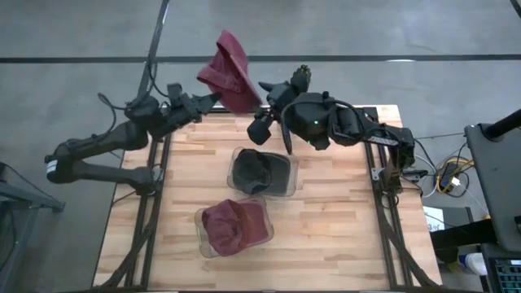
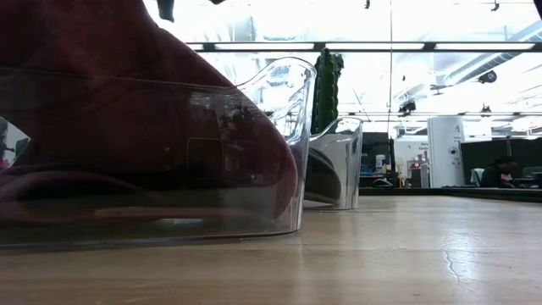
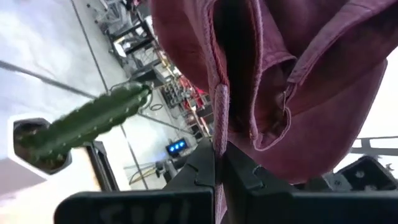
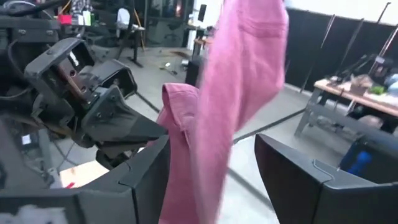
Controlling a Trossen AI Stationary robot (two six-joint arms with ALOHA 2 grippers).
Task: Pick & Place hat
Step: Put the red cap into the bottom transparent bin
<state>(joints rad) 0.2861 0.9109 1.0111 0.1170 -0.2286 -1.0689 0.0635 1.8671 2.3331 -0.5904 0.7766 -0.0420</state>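
Note:
A maroon hat (image 1: 229,72) hangs in the air beyond the table's far edge, held up by my left gripper (image 1: 213,98), which is shut on it. In the left wrist view the hat (image 3: 280,81) fills the picture above the shut fingers (image 3: 199,174). My right gripper (image 1: 259,107) is open. In the right wrist view its two fingers stand on either side of the hat's (image 4: 236,81) hanging lower part, and I cannot tell whether they touch it. My left gripper (image 4: 109,118) shows to the left of the hat there. My left gripper pinches a stitched edge of the hat (image 3: 219,124) between its two fingers, coming level from the table's left side. The hat is lifted clear of the table, and its crumpled body spreads out past the fingertips.
Two clear plastic tubs stand mid-table. The farther tub (image 1: 286,163) holds a dark hat (image 1: 254,171), and the nearer tub (image 1: 264,207) holds another maroon hat (image 1: 232,228). A green cactus (image 1: 303,77) stands by the far edge behind my right arm. Bare wood (image 1: 342,236) lies to the right.

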